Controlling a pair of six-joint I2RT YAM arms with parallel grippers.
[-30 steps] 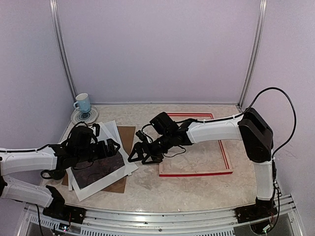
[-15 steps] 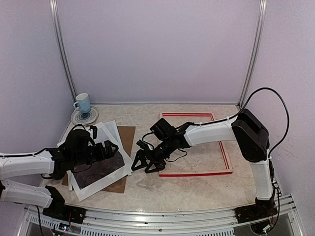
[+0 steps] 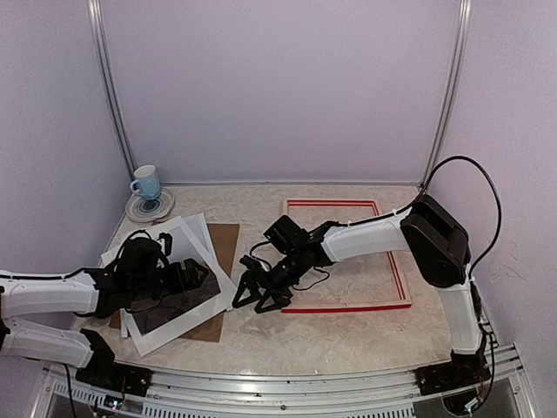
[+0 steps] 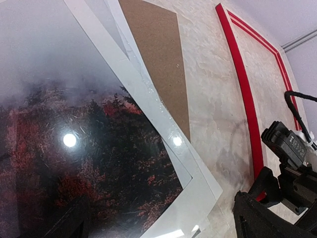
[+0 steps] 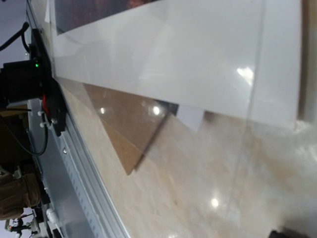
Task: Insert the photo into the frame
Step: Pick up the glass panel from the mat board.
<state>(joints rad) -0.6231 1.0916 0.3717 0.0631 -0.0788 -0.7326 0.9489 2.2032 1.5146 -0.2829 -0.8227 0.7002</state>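
Photo (image 4: 74,163): light, limp, glossy sheet, likely slippery and easily creased; you should pinch a free edge. Left tool (image 3: 193,277) and right tool (image 3: 255,298) both stand wide open, empty

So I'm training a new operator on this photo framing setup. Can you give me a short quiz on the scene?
1. True or false: the photo already lies inside the frame.
2. What stands at the far left? A: a cup on a saucer. B: a bottle. C: a book.
3. Fill in: the left gripper and right gripper are both ___.

Key: 1 false, the photo lies left of the frame; 2 A; 3 open.
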